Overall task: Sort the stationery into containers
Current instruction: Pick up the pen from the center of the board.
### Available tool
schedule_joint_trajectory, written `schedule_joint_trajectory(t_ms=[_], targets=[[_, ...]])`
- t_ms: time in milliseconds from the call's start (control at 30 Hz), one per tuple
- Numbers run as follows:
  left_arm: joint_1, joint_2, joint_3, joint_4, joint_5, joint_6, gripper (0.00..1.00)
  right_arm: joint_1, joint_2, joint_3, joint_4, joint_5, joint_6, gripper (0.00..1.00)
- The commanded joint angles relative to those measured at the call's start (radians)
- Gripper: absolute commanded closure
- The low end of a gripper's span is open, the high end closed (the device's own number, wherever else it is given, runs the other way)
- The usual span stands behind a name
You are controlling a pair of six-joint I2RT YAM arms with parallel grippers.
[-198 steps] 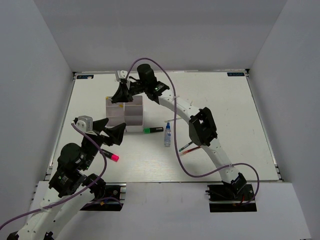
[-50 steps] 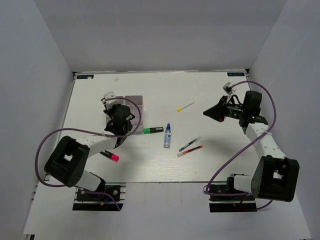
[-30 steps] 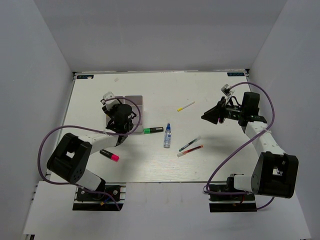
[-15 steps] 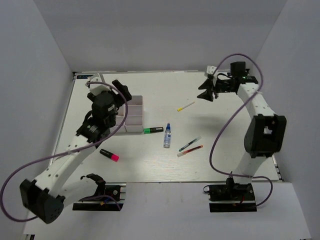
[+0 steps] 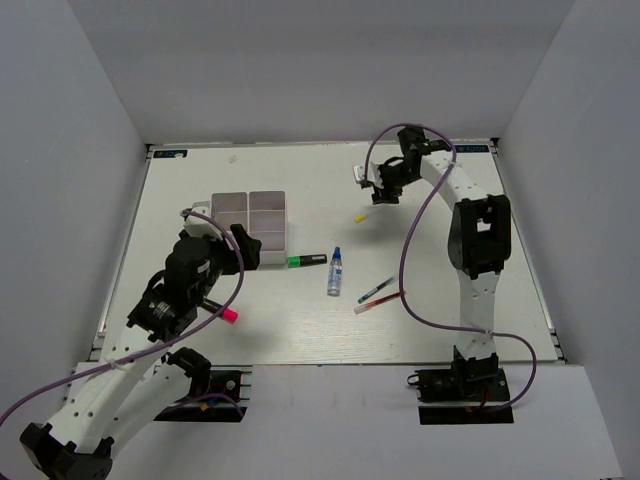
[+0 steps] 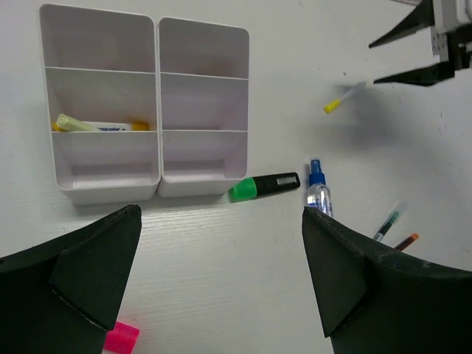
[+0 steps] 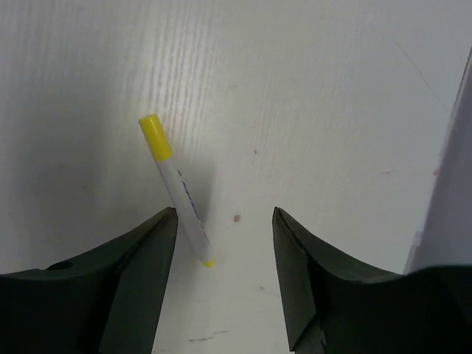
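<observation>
The flat white worktop [image 5: 450,290] carries a white plastic tray of six square compartments in two columns [image 6: 158,88], standing toward its far left part; in the left wrist view the middle compartment of the picture's left column holds a pale yellow piece and a white piece [image 6: 96,125]. The left end effector [image 6: 220,221] hangs above the worktop on the near side of the tray, spread wide and holding nothing. The right end effector [image 7: 225,214] is partly spread above a thin white pen with a yellow cap [image 7: 177,188], which lies on the worktop untouched. A black marker with a pink cap [image 5: 217,310] lies near the tray's near side, a green highlighter [image 6: 264,184] just beside its near corner, a blue-capped clear tube [image 6: 318,190] next to that, and two thin pens [image 5: 378,292] further right
</observation>
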Motion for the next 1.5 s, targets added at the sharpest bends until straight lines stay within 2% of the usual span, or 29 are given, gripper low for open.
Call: schedule_joint_trajectory(t_ms=[0,300,700,933,1100,1300,1467], targets=[[0.004,-0.031,-0.006,-0.018,0.057,0.05,0.01,0.034,0.032,0.072,-0.006,0.126,-0.089,0.4],[0.004,-0.103,-0.015,-0.019,0.048,0.059,0.01,0.073,0.149,0.191,-0.132,0.196,-0.152,0.51],[0.013,-0.112,-0.015,-0.018,0.057,0.059,0.01,0.09,0.166,0.177,-0.184,0.24,-0.178,0.51],[0.013,-0.122,-0.015,-0.018,0.057,0.059,0.01,0.107,0.227,0.214,-0.175,0.248,-0.149,0.51],[0.013,-0.122,-0.015,-0.018,0.057,0.059,0.01,0.113,0.273,0.288,-0.239,0.274,-0.16,0.51],[0.013,-0.131,-0.015,-0.018,0.057,0.059,0.01,0.122,0.317,0.299,-0.339,0.314,-0.209,0.53],[0.013,-0.131,-0.015,-0.018,0.057,0.059,0.01,0.137,0.354,0.299,-0.429,0.395,-0.208,0.58]])
